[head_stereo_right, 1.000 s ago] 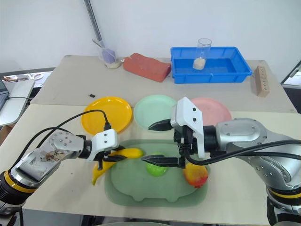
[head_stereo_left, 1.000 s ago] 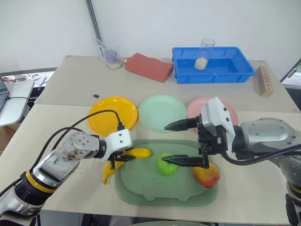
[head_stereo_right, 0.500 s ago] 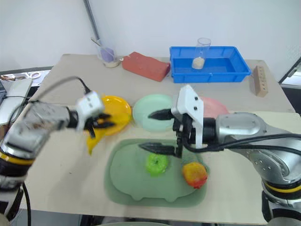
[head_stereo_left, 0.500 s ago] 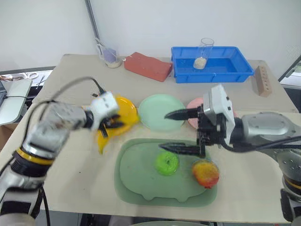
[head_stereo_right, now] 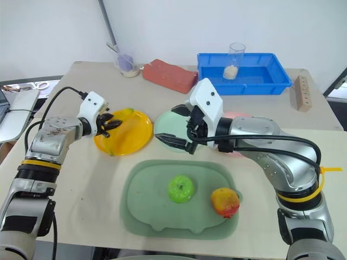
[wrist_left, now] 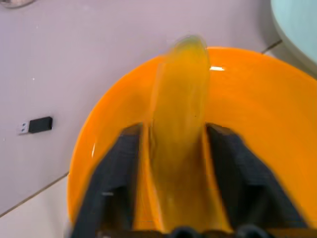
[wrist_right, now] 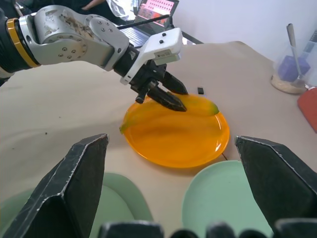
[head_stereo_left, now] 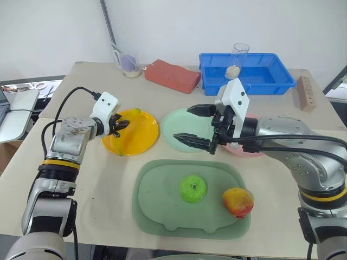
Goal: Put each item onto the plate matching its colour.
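Note:
The yellow banana point(head_stereo_left: 126, 132) lies in the yellow-orange plate point(head_stereo_left: 142, 134). My left gripper point(head_stereo_left: 120, 123) is low over that plate, open, with the banana between its spread fingers point(wrist_left: 119, 168). Open and empty, my right gripper point(head_stereo_left: 181, 122) hovers over the pale mint green plate point(head_stereo_left: 171, 123). The pink plate point(head_stereo_left: 250, 116) is partly hidden behind my right arm. The green apple point(head_stereo_left: 193, 189) and the red-and-yellow peach point(head_stereo_left: 237, 201) rest on the large green tray point(head_stereo_left: 157, 211) at the table's front.
A red brick point(head_stereo_left: 172, 76), a cup with a spoon point(head_stereo_left: 129, 66) and a blue bin point(head_stereo_left: 255, 76) holding a glass point(head_stereo_left: 237, 58) stand along the back. A wooden block point(head_stereo_left: 305, 93) is at the far right. A small black item point(wrist_left: 39, 125) lies beside the yellow plate.
My left gripper carried the banana from the tray's left edge back onto the yellow plate and spread its fingers. My right gripper moved from above the tray to above the mint plate.

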{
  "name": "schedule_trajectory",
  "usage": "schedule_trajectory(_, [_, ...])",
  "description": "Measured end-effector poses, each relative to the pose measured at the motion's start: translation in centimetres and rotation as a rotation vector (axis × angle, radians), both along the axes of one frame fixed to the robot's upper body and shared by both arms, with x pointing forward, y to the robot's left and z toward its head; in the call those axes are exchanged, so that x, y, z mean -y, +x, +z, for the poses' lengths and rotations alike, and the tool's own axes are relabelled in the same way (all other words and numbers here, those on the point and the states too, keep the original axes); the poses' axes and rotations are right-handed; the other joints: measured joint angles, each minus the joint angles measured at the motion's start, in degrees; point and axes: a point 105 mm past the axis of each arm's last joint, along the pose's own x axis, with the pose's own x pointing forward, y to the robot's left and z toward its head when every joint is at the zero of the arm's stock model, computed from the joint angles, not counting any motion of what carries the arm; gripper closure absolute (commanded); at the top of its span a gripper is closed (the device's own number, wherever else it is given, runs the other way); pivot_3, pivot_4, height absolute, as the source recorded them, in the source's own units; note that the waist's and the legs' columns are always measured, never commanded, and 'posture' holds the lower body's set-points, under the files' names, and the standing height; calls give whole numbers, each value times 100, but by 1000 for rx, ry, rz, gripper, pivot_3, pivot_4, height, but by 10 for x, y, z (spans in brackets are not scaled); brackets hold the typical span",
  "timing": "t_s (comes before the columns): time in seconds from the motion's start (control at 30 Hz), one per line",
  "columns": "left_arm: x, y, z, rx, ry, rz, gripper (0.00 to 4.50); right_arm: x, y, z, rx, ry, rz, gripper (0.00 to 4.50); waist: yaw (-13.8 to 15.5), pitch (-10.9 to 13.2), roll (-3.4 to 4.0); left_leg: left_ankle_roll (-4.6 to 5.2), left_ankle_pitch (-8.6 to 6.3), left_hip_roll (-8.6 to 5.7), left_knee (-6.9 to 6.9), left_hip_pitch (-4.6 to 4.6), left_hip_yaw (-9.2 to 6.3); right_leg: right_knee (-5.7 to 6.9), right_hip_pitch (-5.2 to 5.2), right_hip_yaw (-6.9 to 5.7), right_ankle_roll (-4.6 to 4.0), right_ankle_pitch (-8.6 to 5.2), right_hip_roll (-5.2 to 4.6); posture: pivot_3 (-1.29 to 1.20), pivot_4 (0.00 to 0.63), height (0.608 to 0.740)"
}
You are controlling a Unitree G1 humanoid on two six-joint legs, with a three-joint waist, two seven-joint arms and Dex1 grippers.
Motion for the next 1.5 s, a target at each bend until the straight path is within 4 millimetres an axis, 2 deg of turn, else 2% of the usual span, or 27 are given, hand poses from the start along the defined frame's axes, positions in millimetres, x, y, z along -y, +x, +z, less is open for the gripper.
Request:
schedule_trajectory(0.07, [2,0,2,-2,-14,-17,63,3,0,-4,-10,-10,-8,0,-19,0,0,0,0,0,-1,0,0,0,2,0,0,0,0,0,150,740])
schedule_trajectory(0.2, [1,-3,12,-2,-14,-64,63,12,2,-9,-24,-25,-37,0,-35,0,0,0,0,0,-3,0,-1,0,8,0,0,0,1,0,150,740])
schedule_trajectory(0.3, [-2,-9,31,26,18,-128,63,22,3,-11,-29,-35,-66,0,-38,0,1,-1,0,0,-4,0,-1,-1,13,1,0,0,1,0,150,740])
schedule_trajectory(0.4, [20,-27,54,87,35,-319,63,33,-2,-13,-42,-57,-69,0,-25,-1,3,-1,0,0,-5,3,0,-9,12,-3,0,0,-1,0,150,740])
schedule_trajectory(0.5, [49,-55,58,95,8,-545,63,42,-11,-21,-75,-94,-47,0,-28,-1,5,-2,0,0,-3,14,1,-18,47,-2,-1,0,-5,0,150,740])
schedule_trajectory(0.67, [88,-104,41,37,-34,-847,63,53,-28,-28,-126,-136,5,0,-50,-1,5,-1,0,1,-3,16,0,-17,60,-3,-1,-1,-4,0,150,740])
schedule_trajectory(0.8, [106,-138,29,17,-25,-1064,63,61,-43,-29,-163,-166,45,0,-50,1,5,-1,0,0,-2,16,1,-24,62,-1,-2,-1,-5,0,150,740])
schedule_trajectory(1.0, [121,-164,12,7,-36,-1273,63,68,-73,-33,-256,-217,110,0,-36,13,-16,-1,-1,-1,2,25,1,-34,59,-5,-4,-3,-13,0,150,740])
schedule_trajectory(1.2, [140,-167,-13,36,-18,-1383,63,68,-86,-38,-300,-236,125,0,-41,12,-14,0,-1,-5,5,15,0,-39,60,-6,-4,-2,-17,0,150,740])
schedule_trajectory(1.37, [155,-157,-36,97,27,-1396,63,68,-99,-44,-328,-280,134,0,-37,11,-13,1,-1,-6,10,6,-1,-39,62,-7,-2,-2,-16,0,150,740])
schedule_trajectory(1.5, [159,-148,-42,136,75,-1379,63,69,-101,-44,-331,-281,122,0,-46,9,-10,1,-1,-7,10,11,-2,-38,61,-7,-1,-3,-16,0,150,740])
